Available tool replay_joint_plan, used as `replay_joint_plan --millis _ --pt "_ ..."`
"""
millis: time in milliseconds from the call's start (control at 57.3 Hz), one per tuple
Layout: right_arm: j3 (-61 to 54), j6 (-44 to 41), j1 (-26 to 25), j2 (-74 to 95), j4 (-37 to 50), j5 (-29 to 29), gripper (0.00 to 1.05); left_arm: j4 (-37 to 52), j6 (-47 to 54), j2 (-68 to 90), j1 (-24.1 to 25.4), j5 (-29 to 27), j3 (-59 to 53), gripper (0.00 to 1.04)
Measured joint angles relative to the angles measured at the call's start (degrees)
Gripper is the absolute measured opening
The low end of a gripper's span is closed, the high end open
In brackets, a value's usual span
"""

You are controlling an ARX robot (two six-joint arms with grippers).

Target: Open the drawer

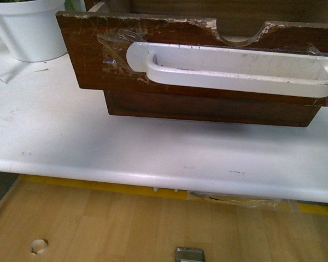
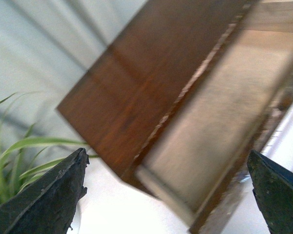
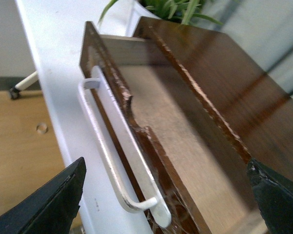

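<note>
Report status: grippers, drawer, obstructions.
Left gripper, right gripper open, empty. Dark brown wooden drawer, white bar handle, open. White plant pot left of it.

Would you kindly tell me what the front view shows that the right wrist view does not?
Only the front view: the plain dark wood drawer front underneath. Only the right wrist view: the open right gripper. Both: the dark brown wooden drawer's chipped front, its long white bar handle and the white table.
</note>
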Motion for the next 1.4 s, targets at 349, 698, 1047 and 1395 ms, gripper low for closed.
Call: replay_joint_plan --millis 349,698,1047,1395 --pt "-18.3 29.0 -9.1 -18.2 14.2 4.7 0.96 17.8 -18.1 -19.3 7.6 -29.1 -21.9 0.99" --pt "-27.0 41.8 -14.4 -33.7 8.9 5.2 0.96 9.3 -31.9 -39.9 18.2 -41.4 -37.5 0.99" --pt "-30.6 42.3 -2.1 -39.3 11.6 39.7 0.68 8.9 -38.0 -44.0 23.5 -10.5 -40.7 0.69" --pt "-33.4 42.3 -1.2 -43.7 10.6 44.7 0.10 7.2 -39.2 -50.0 16.0 -16.1 -45.1 0.09"
